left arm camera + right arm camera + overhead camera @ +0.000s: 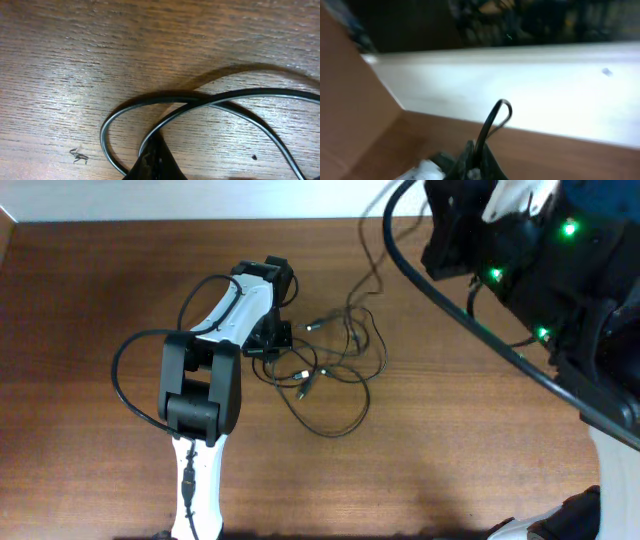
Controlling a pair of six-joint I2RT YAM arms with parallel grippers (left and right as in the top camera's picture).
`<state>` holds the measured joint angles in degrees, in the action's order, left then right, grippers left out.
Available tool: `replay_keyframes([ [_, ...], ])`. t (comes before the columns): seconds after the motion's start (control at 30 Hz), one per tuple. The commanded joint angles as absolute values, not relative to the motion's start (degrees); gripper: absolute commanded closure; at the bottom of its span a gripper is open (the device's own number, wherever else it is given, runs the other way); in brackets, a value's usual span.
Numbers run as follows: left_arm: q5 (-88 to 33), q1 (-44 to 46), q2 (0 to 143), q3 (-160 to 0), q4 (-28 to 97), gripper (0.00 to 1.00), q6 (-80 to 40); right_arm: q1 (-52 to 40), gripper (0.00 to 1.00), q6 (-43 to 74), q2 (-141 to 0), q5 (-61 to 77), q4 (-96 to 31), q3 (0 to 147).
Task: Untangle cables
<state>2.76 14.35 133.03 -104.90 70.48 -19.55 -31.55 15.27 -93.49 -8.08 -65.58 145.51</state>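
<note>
Cables, loose tangle, long axis toward far right (left pincer, right pincer tight on them)

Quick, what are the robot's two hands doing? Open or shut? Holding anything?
Left gripper: shut, pinching the cables against the table.
Right gripper: shut, holding a loop of cable up in the air.
</note>
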Motion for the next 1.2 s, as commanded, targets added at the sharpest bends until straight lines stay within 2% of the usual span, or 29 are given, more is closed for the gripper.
replay_keyframes([
  [0.0,2.11,14.37,134.15,-105.03,70.35,0.97,-20.34,-31.75,0.96,14.76,-93.54,-16.43,-70.61,145.29],
  [0.07,2.13,14.37,134.15,-105.03,70.35,0.96,-20.34,-30.92,0.96,14.76,-93.71,-18.7,-73.06,145.29],
  [0.17,2.13,14.37,134.15,-105.03,70.37,0.96,-20.34,-24.45,0.96,15.05,-94.98,-18.68,-77.91,145.29],
  [0.3,2.11,14.37,134.15,-105.03,70.35,0.96,-20.34,-10.07,0.96,15.44,-99.22,-13.61,-83.24,145.29],
  [0.4,2.11,14.37,134.15,-105.03,70.35,0.96,-20.34,-1.02,0.96,15.42,-102.24,-9.47,-80.42,145.29],
  [0.53,2.13,15.0,134.15,-105.03,70.06,0.96,-20.34,9.15,0.96,15.46,-107.37,5.08,-70.28,145.29],
  [0.67,2.13,15.51,134.15,-105.03,69.91,0.96,-20.34,14.92,0.96,15.44,-114.32,5.41,-72.53,145.29],
  [1.0,2.13,15.62,134.15,-105.03,69.91,0.95,-20.34,26.22,0.96,15.42,-131.68,4.82,-97.34,145.23],
  [1.17,2.13,15.62,134.15,-105.03,69.91,0.95,-20.34,30.41,0.96,15.46,-131.83,1.72,-94.98,130.32],
])
